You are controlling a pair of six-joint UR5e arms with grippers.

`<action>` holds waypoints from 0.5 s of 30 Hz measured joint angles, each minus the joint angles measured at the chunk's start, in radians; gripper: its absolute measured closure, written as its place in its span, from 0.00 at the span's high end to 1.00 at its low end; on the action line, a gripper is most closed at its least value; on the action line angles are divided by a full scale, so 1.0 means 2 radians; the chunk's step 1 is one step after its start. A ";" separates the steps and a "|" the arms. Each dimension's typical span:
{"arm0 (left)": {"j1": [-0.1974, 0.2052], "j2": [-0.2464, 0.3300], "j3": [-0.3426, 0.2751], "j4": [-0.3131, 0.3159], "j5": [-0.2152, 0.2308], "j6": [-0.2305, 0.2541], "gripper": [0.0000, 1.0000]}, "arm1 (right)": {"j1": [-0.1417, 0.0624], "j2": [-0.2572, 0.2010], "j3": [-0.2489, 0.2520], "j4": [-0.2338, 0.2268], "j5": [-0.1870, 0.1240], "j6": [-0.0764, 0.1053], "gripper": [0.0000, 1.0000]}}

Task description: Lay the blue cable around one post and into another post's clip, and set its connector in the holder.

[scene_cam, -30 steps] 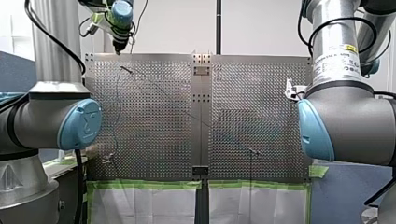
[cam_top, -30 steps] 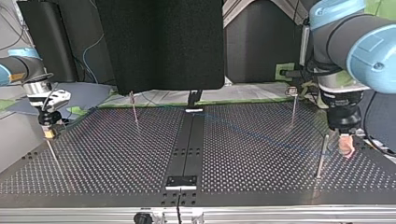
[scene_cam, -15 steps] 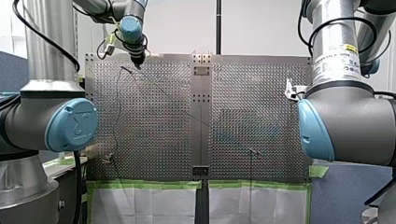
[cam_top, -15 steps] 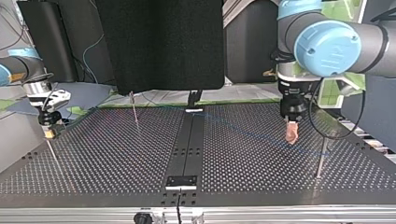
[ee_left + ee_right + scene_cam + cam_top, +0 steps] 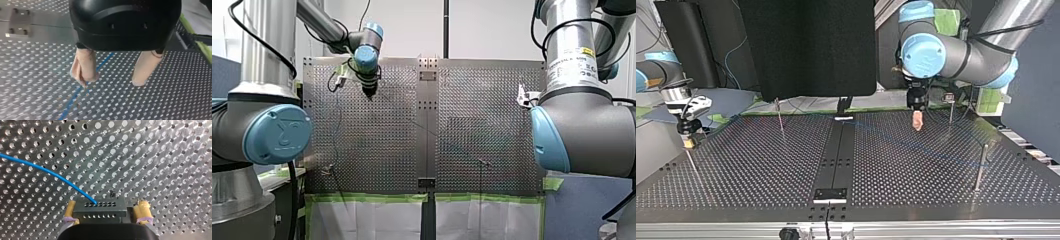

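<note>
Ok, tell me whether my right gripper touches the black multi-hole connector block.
Touching. The right wrist view shows the black connector block wedged between my right gripper's yellow pads.

My left arm (image 5: 272,25) and my right arm (image 5: 572,45) are fat grey metal tubes with round light-blue caps (image 5: 277,135) at the joints, and black cables (image 5: 557,31) loop along them. My right arm has a white sticker (image 5: 579,62) with small writing and a yellow mark. My left end effector (image 5: 111,82) has a smooth black body and two pale pinkish pads (image 5: 85,65); my right end effector (image 5: 107,210) has yellow pads (image 5: 143,208) with purple bands.
</note>
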 joint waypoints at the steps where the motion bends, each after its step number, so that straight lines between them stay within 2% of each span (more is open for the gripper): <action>1: -0.004 -0.004 -0.004 0.004 -0.004 -0.004 0.99 | 0.000 0.000 0.000 0.000 0.000 0.000 1.00; 15: -0.072 -0.072 -0.072 0.072 -0.072 -0.072 0.99 | 0.000 0.000 0.000 0.000 0.000 0.000 1.00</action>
